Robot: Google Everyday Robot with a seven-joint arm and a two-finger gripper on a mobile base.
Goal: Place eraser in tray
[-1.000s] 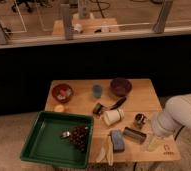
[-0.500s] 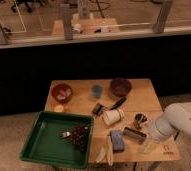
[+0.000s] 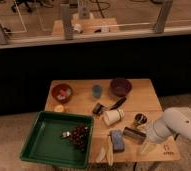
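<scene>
The job is barely begun, as far as I can judge: the eraser (image 3: 134, 134) lies on the bench (image 3: 144, 95), near the right front corner, just right of the blue-grey pad (image 3: 117, 140) and below the white cup (image 3: 112, 116), which lies on its side. My end effector (image 3: 146, 145) hangs low over that same corner, just beside the eraser on its right and towards the front edge. It is wide open, but I cannot tell whether it touches the eraser; nothing shows that it has hold of anything. The tray (image 3: 45, 142) sits at the left front corner of the bench, well apart from the eraser, with the pad and a pale, banana-like thing (image 3: 108, 151) between them. It already holds a dark clustered thing (image 3: 80, 136) near its right wall, but most of its floor is bare. What is left, then, is nearly everything: closing on the eraser, lifting it, carrying it leftward past the pad and over the raised rim, and letting it go inside the tray.
</scene>
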